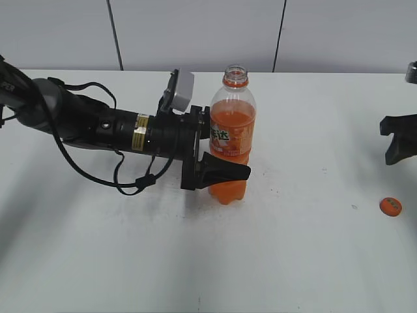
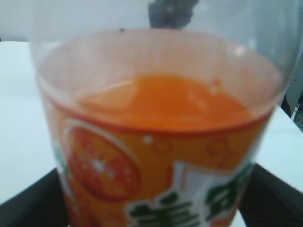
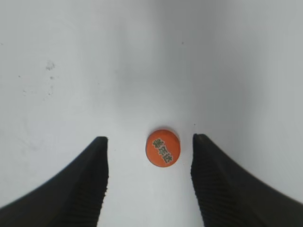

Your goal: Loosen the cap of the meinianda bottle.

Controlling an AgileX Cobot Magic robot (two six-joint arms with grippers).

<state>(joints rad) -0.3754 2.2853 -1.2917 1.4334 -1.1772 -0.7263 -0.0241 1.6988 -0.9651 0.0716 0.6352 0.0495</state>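
The meinianda bottle (image 1: pixel 231 134) stands upright mid-table, its neck open with no cap on it. My left gripper (image 1: pixel 225 171) is open around the bottle's lower body from the left. The left wrist view is filled by the bottle's label and orange drink (image 2: pixel 161 156). The orange cap (image 1: pixel 390 207) lies flat on the table at the right, and shows top-up in the right wrist view (image 3: pixel 163 146). My right gripper (image 3: pixel 149 156) is open and empty above it, the cap between its fingers from the camera's angle. In the exterior view the right gripper (image 1: pixel 399 138) hangs at the right edge.
The white table (image 1: pixel 293 248) carries only the bottle and the cap. A grey panelled wall (image 1: pixel 195 32) runs along the back edge. The left arm's cable (image 1: pixel 124 176) loops down onto the table.
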